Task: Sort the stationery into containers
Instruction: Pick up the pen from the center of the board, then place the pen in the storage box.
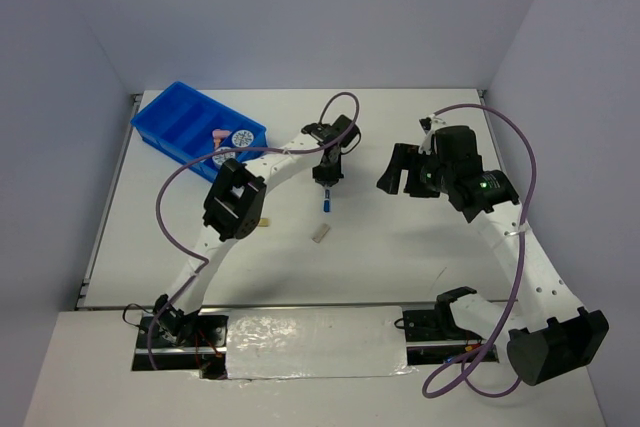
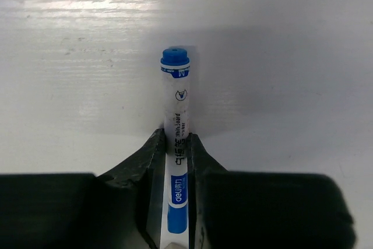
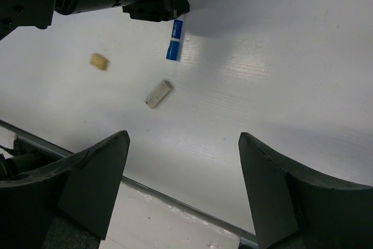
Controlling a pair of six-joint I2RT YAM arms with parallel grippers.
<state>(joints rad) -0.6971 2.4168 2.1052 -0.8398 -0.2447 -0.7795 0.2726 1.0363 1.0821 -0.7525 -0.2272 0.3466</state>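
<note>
Only readable stuff is on the pen (image 2: 176, 144): "deli" logo on the blue band, an "M" up by the cap. Other print + Chinese chars too small tbh.

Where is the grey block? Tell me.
Top view: the grey block lies central, just below the pen in the left gripper, right of the tan cube.

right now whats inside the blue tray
A pink stick and a round disc lie in the blue tray, near its right end. A second disc is partly covered by the left arm; anything else under the arm cannot be seen.
</note>
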